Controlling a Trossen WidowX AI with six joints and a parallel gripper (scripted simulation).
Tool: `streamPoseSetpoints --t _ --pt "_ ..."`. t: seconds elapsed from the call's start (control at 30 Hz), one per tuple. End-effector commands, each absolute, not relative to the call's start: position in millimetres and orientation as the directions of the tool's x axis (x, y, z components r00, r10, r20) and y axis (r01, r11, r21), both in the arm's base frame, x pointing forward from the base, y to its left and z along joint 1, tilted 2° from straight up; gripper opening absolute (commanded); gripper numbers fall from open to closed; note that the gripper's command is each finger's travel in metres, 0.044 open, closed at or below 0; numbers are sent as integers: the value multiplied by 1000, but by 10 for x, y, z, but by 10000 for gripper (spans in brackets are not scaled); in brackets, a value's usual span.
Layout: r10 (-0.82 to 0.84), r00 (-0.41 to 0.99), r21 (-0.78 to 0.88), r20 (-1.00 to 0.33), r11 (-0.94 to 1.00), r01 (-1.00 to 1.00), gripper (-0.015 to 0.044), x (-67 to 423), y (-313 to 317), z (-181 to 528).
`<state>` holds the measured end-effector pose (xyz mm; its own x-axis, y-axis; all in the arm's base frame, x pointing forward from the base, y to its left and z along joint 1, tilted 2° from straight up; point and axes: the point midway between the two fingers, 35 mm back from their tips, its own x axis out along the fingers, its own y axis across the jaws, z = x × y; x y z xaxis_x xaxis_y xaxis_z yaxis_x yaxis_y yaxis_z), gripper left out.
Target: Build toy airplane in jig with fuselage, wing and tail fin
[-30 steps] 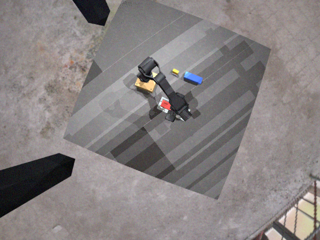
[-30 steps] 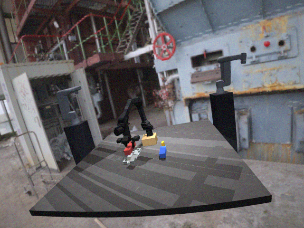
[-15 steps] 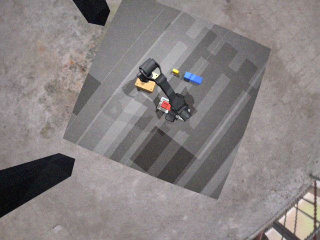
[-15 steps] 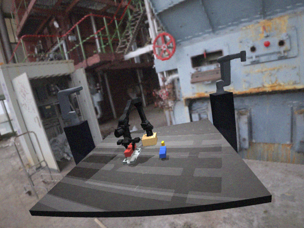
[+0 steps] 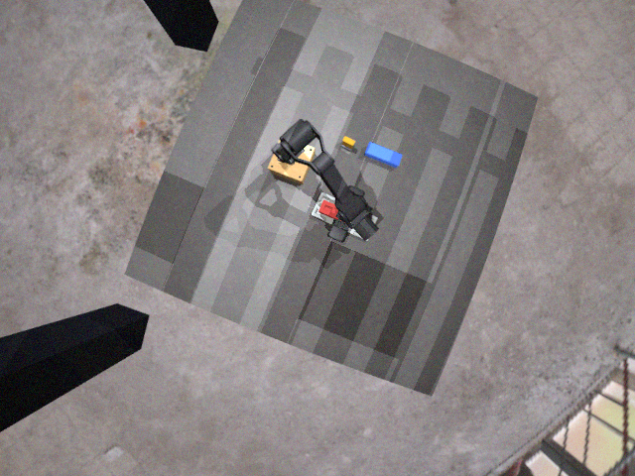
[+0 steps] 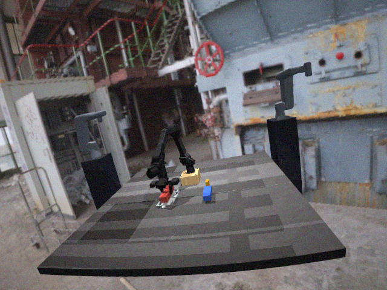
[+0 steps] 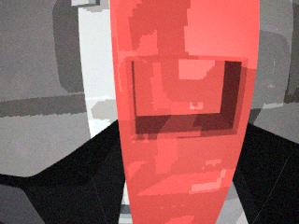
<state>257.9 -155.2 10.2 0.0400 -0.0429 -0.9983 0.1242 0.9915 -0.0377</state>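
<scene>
My gripper [image 5: 335, 217] [image 6: 164, 186] is shut on the red fuselage [image 5: 326, 208] [image 6: 164, 194] [image 7: 187, 56]. It holds the fuselage right over the light grey jig cradle [image 5: 372, 220] [image 6: 162, 205] [image 7: 93, 56]; I cannot tell whether it touches the cradle. In the wrist view the fuselage fills the middle, with a large square socket, empty. The blue wing [image 5: 383, 154] [image 6: 207, 193] lies flat on the table beyond the jig. The small yellow tail fin [image 5: 348, 142] [image 6: 207, 181] lies next to the wing.
The arm stands on a tan base block [image 5: 288, 172] [image 6: 190, 178] near the jig. Two black pillars [image 6: 284, 150] [image 6: 100, 177] with camera mounts stand at the table's far corners. The striped grey table [image 5: 436, 307] [image 6: 218, 243] drops off on all sides.
</scene>
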Motion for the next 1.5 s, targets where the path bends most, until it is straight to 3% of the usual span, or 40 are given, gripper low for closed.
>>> streamPoseSetpoints --t 0.0,0.2,0.37,0.9,1.1,1.3,1.47 --pt "-36 38 -31 -999 992 120 195 2576 -1541 65" --pt "-42 38 -37 -998 992 124 161 2575 -1550 89" --pt "-42 38 -37 -998 992 124 30 2575 -1550 89" --pt "-42 38 -37 -998 992 124 440 2575 -1550 89" --pt "-42 38 -37 -998 992 123 440 2579 -1551 117" --pt "-38 39 -33 -999 992 118 440 2559 -1527 1031" --pt "-36 38 -31 -999 992 120 440 2575 -1542 1147"
